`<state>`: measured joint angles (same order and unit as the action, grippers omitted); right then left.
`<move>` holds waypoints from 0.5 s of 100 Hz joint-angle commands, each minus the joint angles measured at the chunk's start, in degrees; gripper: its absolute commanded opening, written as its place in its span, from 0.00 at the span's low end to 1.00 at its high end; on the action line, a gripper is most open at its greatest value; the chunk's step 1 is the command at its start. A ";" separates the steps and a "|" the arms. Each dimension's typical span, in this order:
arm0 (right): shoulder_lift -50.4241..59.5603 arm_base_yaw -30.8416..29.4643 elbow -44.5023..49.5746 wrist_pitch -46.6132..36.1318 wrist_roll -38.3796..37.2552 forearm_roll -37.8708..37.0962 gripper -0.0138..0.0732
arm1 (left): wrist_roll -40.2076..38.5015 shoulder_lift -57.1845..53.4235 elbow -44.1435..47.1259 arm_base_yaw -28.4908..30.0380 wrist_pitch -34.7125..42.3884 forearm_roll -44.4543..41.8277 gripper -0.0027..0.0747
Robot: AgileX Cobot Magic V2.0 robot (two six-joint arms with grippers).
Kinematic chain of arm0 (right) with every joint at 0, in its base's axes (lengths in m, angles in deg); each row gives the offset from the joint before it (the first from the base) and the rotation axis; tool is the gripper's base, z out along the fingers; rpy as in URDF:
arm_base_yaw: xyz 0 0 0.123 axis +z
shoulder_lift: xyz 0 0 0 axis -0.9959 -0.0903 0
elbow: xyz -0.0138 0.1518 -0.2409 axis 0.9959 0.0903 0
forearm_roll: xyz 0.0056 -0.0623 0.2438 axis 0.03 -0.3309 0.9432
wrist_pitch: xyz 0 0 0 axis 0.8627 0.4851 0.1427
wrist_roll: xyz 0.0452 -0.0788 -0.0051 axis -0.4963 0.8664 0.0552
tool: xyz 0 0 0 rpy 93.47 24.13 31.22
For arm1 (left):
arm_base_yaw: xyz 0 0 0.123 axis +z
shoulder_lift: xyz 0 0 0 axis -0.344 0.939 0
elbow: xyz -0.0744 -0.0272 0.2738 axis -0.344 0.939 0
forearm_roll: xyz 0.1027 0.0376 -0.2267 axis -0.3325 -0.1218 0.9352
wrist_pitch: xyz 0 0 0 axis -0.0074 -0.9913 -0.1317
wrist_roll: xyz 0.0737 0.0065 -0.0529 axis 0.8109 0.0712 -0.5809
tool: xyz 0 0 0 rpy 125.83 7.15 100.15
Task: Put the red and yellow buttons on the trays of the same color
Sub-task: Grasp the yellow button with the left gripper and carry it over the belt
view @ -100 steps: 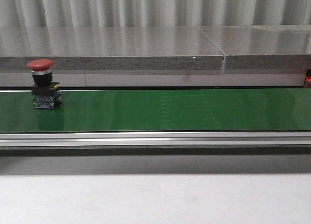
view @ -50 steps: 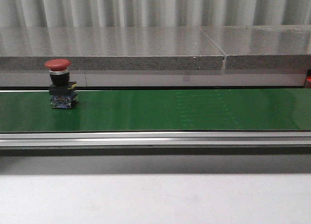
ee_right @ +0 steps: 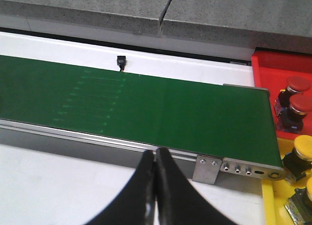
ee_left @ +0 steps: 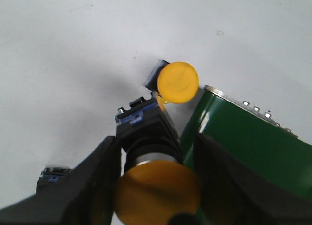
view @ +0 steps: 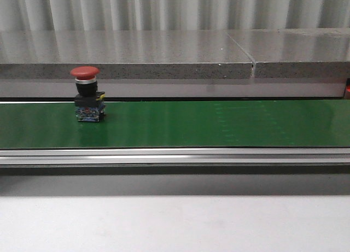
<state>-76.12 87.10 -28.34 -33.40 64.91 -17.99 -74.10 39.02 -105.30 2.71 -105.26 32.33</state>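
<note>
Green conveyor belt (view: 219, 123) fills our view, carrying a red button (view: 87, 101) rightward since a second ago.

That brings it nearer our right gripper (ee_right: 156, 186), whose fingers are pressed together and empty above the belt's near rail, with the red tray (ee_right: 280, 64) to its right. Our left gripper (ee_left: 156, 181) clamps a yellow button (ee_left: 157, 161). The red one stands upright: mushroom cap, black collar, blue base.

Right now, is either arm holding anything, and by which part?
The left gripper holds a yellow button; its fingers clamp the dark body just behind the yellow cap. The right gripper is shut on nothing.
</note>
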 commanded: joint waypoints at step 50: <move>-0.51 0.08 -1.35 -4.13 0.57 0.18 0.14 | 4.90 -4.61 6.96 -11.87 -2.43 -1.66 0.34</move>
<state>-76.12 87.10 -28.34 -33.40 64.91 -17.99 -69.29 37.55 -98.02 -8.33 -105.59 30.85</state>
